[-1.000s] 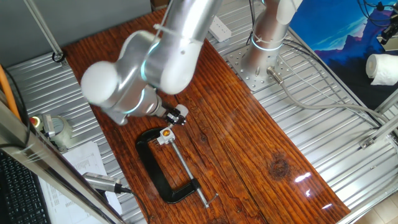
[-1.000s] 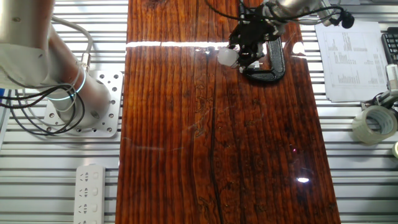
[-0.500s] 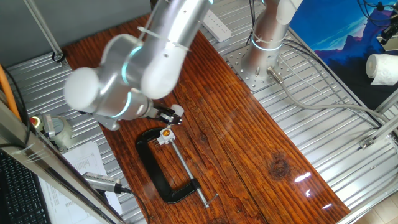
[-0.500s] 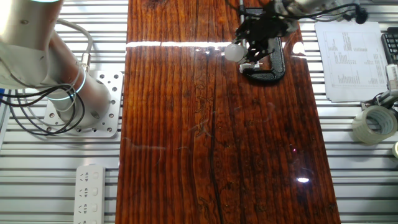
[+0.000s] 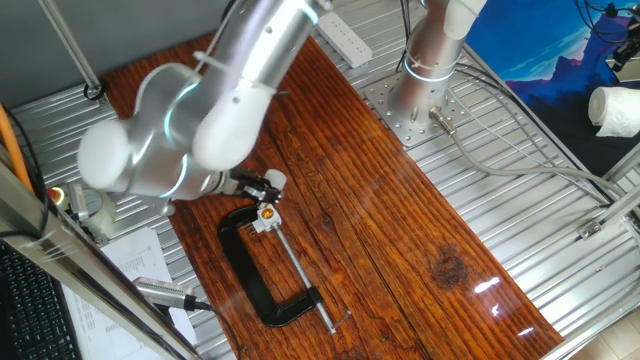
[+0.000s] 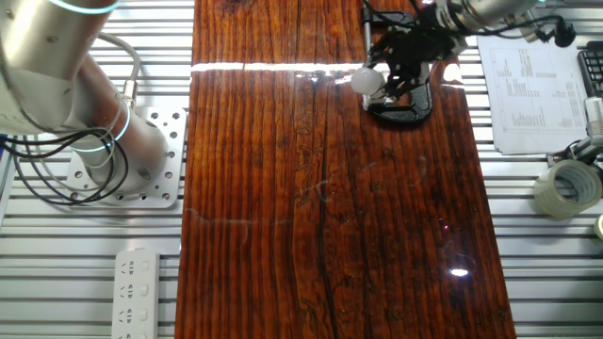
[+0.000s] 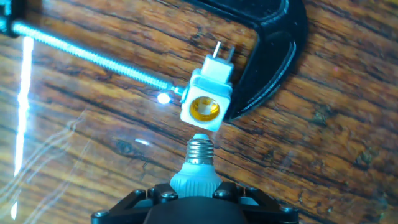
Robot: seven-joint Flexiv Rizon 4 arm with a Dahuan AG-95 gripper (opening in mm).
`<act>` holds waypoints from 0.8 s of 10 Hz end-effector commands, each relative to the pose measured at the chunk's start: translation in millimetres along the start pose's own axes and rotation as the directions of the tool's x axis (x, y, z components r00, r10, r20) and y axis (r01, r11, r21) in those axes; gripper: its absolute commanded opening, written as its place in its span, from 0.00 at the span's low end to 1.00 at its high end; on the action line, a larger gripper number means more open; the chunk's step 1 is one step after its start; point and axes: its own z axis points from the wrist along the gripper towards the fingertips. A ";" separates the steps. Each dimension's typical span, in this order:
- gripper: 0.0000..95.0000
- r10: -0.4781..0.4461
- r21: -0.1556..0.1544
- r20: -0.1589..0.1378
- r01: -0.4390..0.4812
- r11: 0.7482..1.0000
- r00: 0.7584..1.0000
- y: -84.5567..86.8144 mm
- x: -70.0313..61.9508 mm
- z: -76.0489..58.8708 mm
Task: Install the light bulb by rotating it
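Just beside the socket (image 7: 207,107), the gripper (image 7: 194,198) clamps the light bulb (image 7: 198,167), threads aimed socketward.

**A robotics lab bench, by the look of it**

I'm looking at a lab setup: a dark wooden board (image 6: 320,188) laid over ribbed metal decking (image 5: 520,180), with the arm's base (image 5: 425,85) bolted to a drilled plate. Cables (image 6: 47,179) trail beside it, a power strip (image 6: 137,292) lies nearby, and printed sheets (image 6: 532,89), a tape roll (image 6: 565,188) and a keyboard edge (image 5: 30,310) sit at the sides.
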 end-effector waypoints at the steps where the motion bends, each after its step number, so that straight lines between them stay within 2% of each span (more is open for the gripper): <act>1: 0.00 -0.046 -0.029 -0.049 0.045 0.999 0.998 -2.5 -7.1 3.7; 3: 0.00 -0.043 -0.032 -0.055 0.041 0.999 0.998 -1.2 -8.6 3.2; 5: 0.00 -0.040 -0.047 -0.088 0.035 0.998 0.995 0.4 -14.1 5.1; 8: 0.00 -0.044 -0.063 -0.116 0.037 0.997 0.992 0.4 -14.6 5.7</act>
